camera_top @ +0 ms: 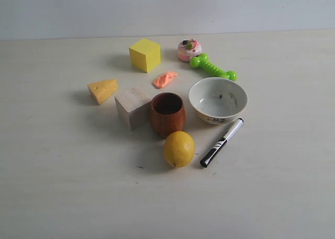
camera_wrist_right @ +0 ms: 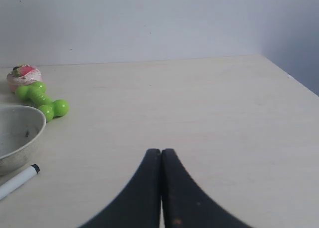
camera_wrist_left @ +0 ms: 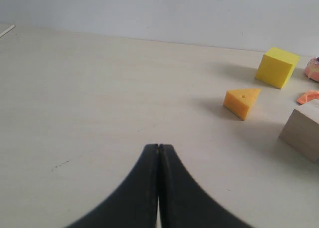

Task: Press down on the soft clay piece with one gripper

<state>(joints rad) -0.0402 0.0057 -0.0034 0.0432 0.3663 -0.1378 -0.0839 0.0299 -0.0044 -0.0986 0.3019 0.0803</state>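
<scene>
The soft clay piece point(camera_top: 165, 79), a small salmon-orange lump, lies on the table between the yellow cube point(camera_top: 145, 54) and the white bowl point(camera_top: 218, 100). Its edge also shows in the left wrist view as the clay piece point(camera_wrist_left: 307, 97), far from the jaws. My left gripper point(camera_wrist_left: 158, 146) is shut with nothing in it, over bare table. My right gripper point(camera_wrist_right: 161, 151) is shut and empty too, well away from the bowl point(camera_wrist_right: 17, 135). Neither arm appears in the exterior view.
Around the clay stand a cheese wedge point(camera_top: 103, 90), a wooden block point(camera_top: 132, 107), a brown wooden cup point(camera_top: 168, 113), a lemon point(camera_top: 179, 148), a black-and-white marker point(camera_top: 222, 142), a green dumbbell toy point(camera_top: 212, 67) and a pink cupcake toy point(camera_top: 188, 49).
</scene>
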